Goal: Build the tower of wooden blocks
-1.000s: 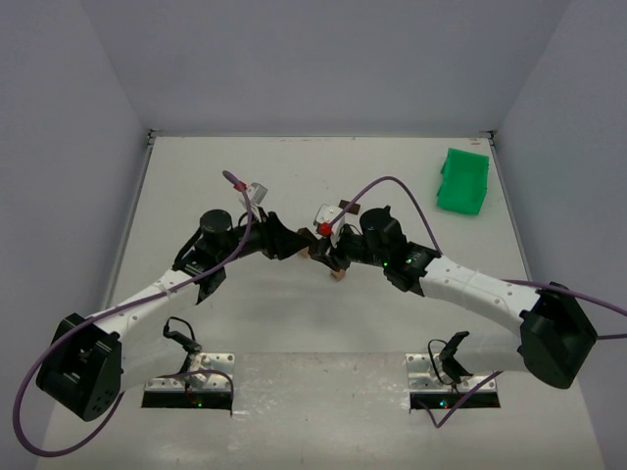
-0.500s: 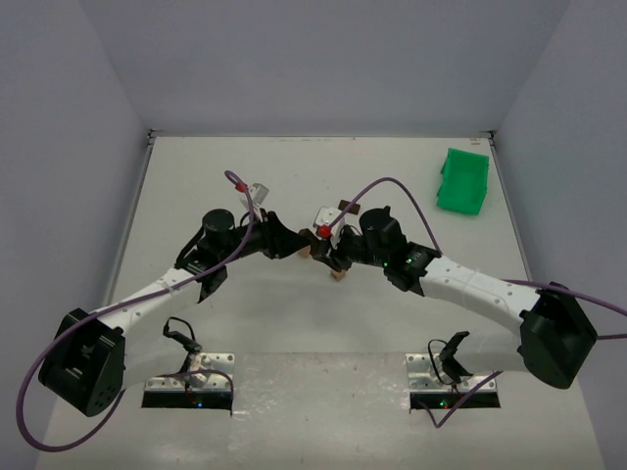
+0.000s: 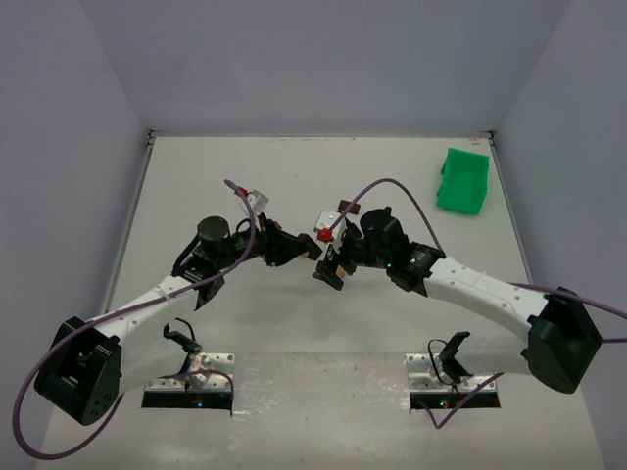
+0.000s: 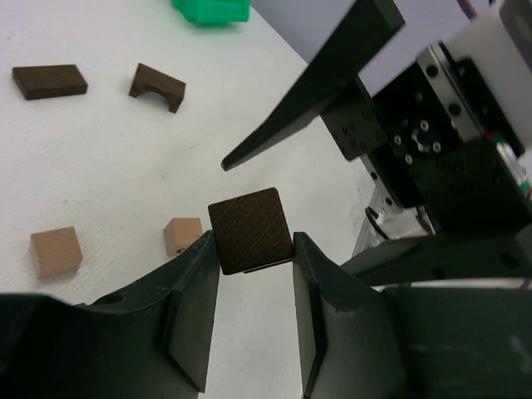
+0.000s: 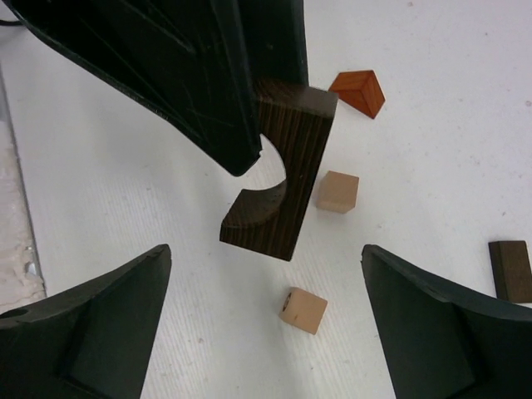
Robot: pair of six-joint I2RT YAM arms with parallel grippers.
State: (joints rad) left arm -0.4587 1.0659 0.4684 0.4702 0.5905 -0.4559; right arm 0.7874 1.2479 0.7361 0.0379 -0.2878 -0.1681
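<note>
Wood blocks [image 5: 302, 310] lie loose on the worktop [image 5: 125, 199] in the middle, while the left hand [image 4: 253, 249] squeezes a dark arch block [image 5: 287, 166] in the air, just left of the wide-open right hand [image 5: 264, 253] facing it.

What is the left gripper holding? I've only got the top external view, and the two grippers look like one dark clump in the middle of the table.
Observer: The left gripper is shut on a dark arch block. The right wrist view shows its curved cutout.
Operator: Is the right gripper gripping it too?
Observer: No. The right gripper is open, with its fingers spread wide on either side of the arch, not touching it.
Operator: Any blocks loose near there?
Observer: Yes. A tan cube, a second tan cube and a reddish-brown wedge lie apart on the table, none stacked.
</note>
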